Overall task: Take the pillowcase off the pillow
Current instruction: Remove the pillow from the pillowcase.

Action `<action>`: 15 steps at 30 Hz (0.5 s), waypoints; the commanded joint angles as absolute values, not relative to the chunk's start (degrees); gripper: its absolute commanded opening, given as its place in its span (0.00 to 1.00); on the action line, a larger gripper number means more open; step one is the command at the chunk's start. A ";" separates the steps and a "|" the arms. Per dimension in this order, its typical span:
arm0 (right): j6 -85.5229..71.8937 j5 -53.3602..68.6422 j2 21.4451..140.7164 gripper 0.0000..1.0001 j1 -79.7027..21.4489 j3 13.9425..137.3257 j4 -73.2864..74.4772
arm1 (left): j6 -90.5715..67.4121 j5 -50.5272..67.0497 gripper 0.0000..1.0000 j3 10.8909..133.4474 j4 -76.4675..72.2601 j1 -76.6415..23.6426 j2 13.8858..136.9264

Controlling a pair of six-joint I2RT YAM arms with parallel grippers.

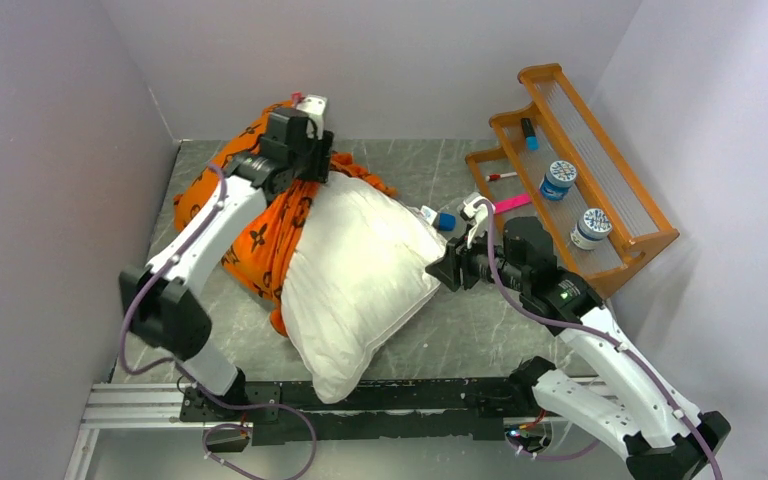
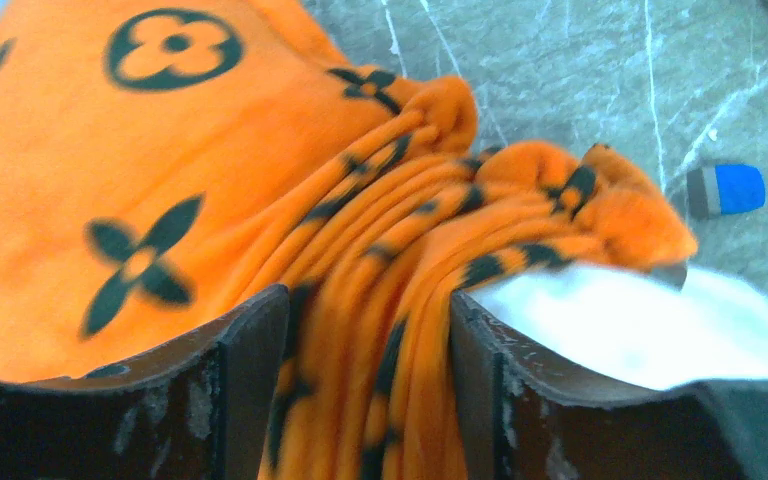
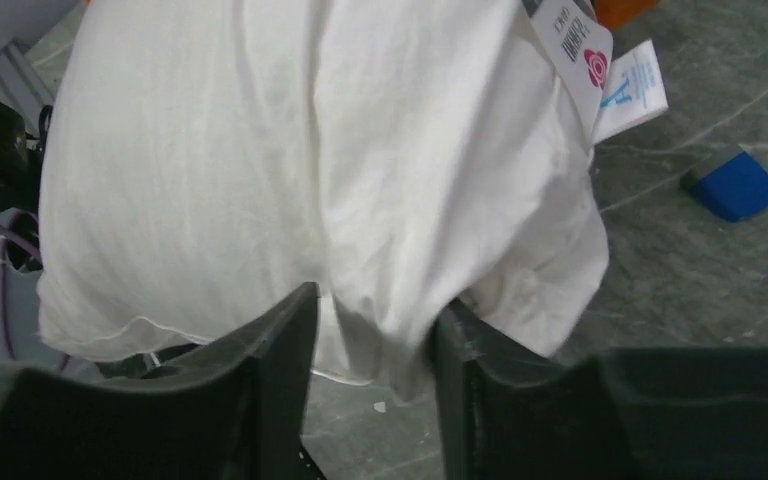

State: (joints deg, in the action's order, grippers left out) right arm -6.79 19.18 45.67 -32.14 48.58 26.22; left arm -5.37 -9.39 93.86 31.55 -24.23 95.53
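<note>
the pillowcase [image 1: 250, 230] lies heaped toward the far left corner of the worktop [image 1: 440, 330], covering only the far end of the pillow [image 1: 360, 270], which runs bare across the middle to the near edge. the tools sit at opposite ends, likely to pull cover and filling apart. the left arm reaches far, and the left tool [image 2: 370, 330] has its fingers parted around a rope of orange cloth. the right arm stays high, and the right tool [image 3: 375, 320] straddles a white fold. i cannot tell whether either presses.
</note>
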 commanded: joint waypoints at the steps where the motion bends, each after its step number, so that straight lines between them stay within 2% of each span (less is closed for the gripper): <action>1: -5.63 18.20 47.07 0.53 -32.08 53.60 27.40 | -5.01 -11.02 0.69 87.57 28.35 -22.69 83.72; 6: -4.46 15.13 49.76 0.71 -32.45 56.75 27.41 | -2.79 -13.25 0.83 77.51 26.96 -22.68 71.39; 13: -2.46 8.49 52.99 0.83 -37.48 59.52 24.21 | -4.84 -11.63 0.96 62.07 21.64 -22.68 56.23; 14: -2.08 6.89 53.57 0.87 -38.89 60.08 23.55 | -4.99 -11.51 0.96 60.55 21.67 -22.68 54.70; 15: -1.62 5.17 54.52 0.96 -40.98 60.95 23.42 | -5.01 -11.47 0.97 59.11 21.77 -22.68 53.03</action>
